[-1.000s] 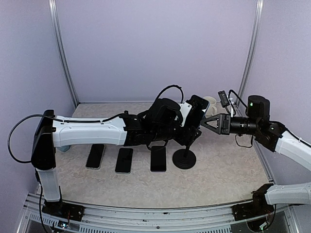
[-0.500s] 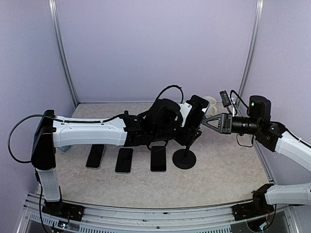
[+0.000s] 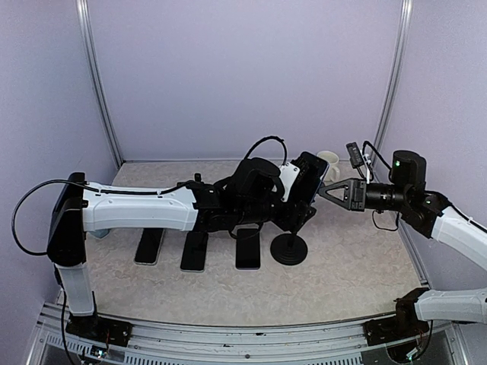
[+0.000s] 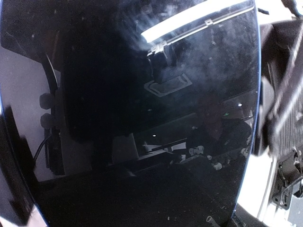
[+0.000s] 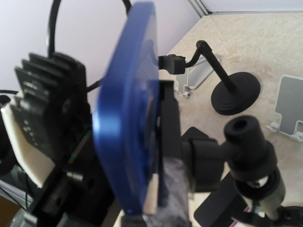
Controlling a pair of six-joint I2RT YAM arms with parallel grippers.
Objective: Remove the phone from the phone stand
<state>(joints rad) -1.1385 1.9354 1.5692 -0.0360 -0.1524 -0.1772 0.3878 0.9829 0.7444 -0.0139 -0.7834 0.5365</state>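
White-shelled arms (image 3: 137, 207) with black joints, looping black cables (image 3: 23, 207), one green light (image 3: 395, 162)

We are stretching our left arm (image 3: 137, 207) from the lower left across to the middle of the top view, the left gripper (image 3: 303, 199) pointing right, its jaws hidden from us. Our right arm (image 3: 456, 228) is reaching in from the right edge, wrist level, the right gripper (image 3: 323, 190) pointing left, near the other; its spread is unclear.

We find the phone (image 4: 132, 113) cut off at top and bottom in the left wrist view, and blurred in the right wrist view.
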